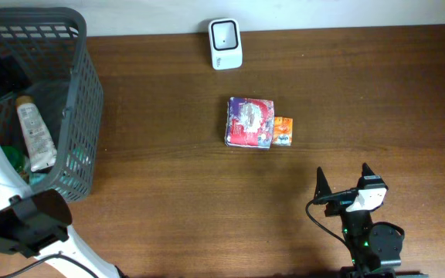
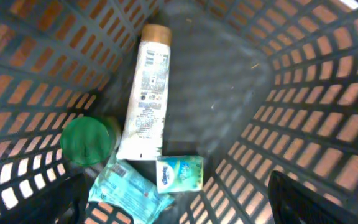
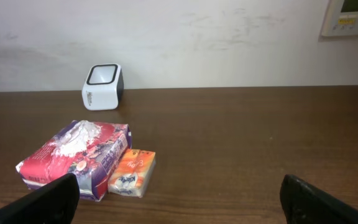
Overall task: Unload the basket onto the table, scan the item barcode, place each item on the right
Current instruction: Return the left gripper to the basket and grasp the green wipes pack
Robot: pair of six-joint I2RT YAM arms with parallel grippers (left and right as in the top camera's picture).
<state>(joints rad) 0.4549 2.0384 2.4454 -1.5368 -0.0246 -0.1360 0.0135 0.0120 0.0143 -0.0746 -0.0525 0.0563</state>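
My left gripper (image 2: 176, 210) hangs open inside the grey basket (image 2: 303, 81), with nothing between its fingers. Below it lie a white tube with a tan cap (image 2: 145, 93), a green-lidded container (image 2: 87, 140), a teal wipes pack (image 2: 126, 193) and a small green-and-white tissue pack (image 2: 180, 173). The white barcode scanner (image 1: 225, 44) stands at the table's far edge. My right gripper (image 1: 343, 174) is open and empty near the front right, facing the scanner (image 3: 102, 86). No barcode is readable in any view.
A red-and-purple pack (image 1: 249, 122) and a small orange tissue pack (image 1: 283, 131) lie side by side mid-table, ahead and left of my right gripper. The basket (image 1: 79, 46) fills the far left corner. A wall runs behind the scanner.
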